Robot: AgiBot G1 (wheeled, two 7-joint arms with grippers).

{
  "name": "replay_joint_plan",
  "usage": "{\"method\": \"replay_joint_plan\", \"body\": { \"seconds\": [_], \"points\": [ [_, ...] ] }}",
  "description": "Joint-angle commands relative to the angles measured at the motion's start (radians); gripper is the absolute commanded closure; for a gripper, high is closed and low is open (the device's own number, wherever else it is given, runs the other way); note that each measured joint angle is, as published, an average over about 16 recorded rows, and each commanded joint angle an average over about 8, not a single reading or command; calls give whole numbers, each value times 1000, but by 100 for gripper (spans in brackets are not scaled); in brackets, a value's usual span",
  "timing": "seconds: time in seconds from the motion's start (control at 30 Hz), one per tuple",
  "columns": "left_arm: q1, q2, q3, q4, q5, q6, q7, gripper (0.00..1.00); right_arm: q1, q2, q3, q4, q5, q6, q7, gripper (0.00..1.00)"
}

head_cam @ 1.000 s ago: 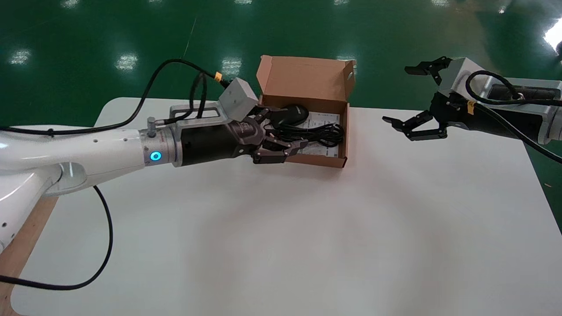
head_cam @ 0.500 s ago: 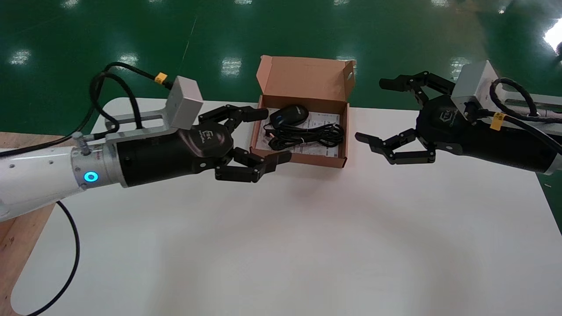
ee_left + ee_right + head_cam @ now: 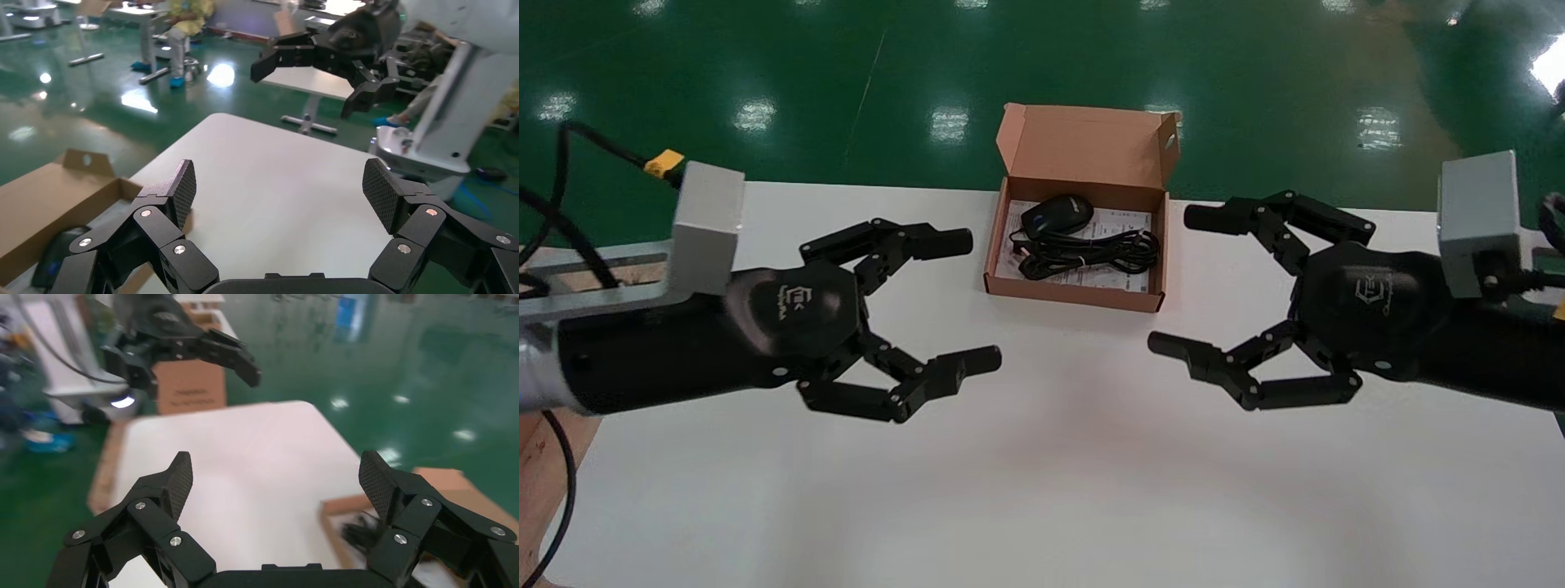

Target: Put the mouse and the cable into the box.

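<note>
Open cardboard box (image 3: 1075, 296) at the far side of the white table (image 3: 1042, 474), lid up. Black mouse (image 3: 1058, 215) lies inside toward the back, with the coiled black cable (image 3: 1087, 251) just in front of it. Left gripper (image 3: 975, 300) and right gripper (image 3: 1179, 280) hover either side of the box, fingers spread wide.

— Where do we see the box (image 3: 1071, 292)?
— At the middle of the tabletop's (image 3: 1042, 490) far edge, with its lid (image 3: 1083, 143) standing behind it.
— And inside?
— We find the mouse (image 3: 1058, 214) toward the box's far left corner and the cable (image 3: 1091, 249) just before it, both on a paper sheet (image 3: 1128, 220).
— Our arms?
— We see the left gripper (image 3: 974, 300) left of the box and the right gripper (image 3: 1179, 281) right of it, both apart from it.
</note>
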State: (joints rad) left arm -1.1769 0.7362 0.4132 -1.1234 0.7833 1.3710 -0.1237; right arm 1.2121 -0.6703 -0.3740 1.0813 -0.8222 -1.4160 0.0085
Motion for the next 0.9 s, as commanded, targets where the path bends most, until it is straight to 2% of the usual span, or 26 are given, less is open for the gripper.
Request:
{"method": "replay_joint_plan", "body": {
  "seconds": [0.03,0.37,0.9],
  "points": [
    [21,-25,-27,-33,-11,25,-13,0,-28,12,19,41,18,-16,36,0],
    [107,-131,-141,-170,-55,132,-65,0,-144,61,99,213,96,-84,183,0],
    [109,-133,-142,-170,-58,133,-66,0,-146,63,100,214,99,-85,183,0]
  ]
}}
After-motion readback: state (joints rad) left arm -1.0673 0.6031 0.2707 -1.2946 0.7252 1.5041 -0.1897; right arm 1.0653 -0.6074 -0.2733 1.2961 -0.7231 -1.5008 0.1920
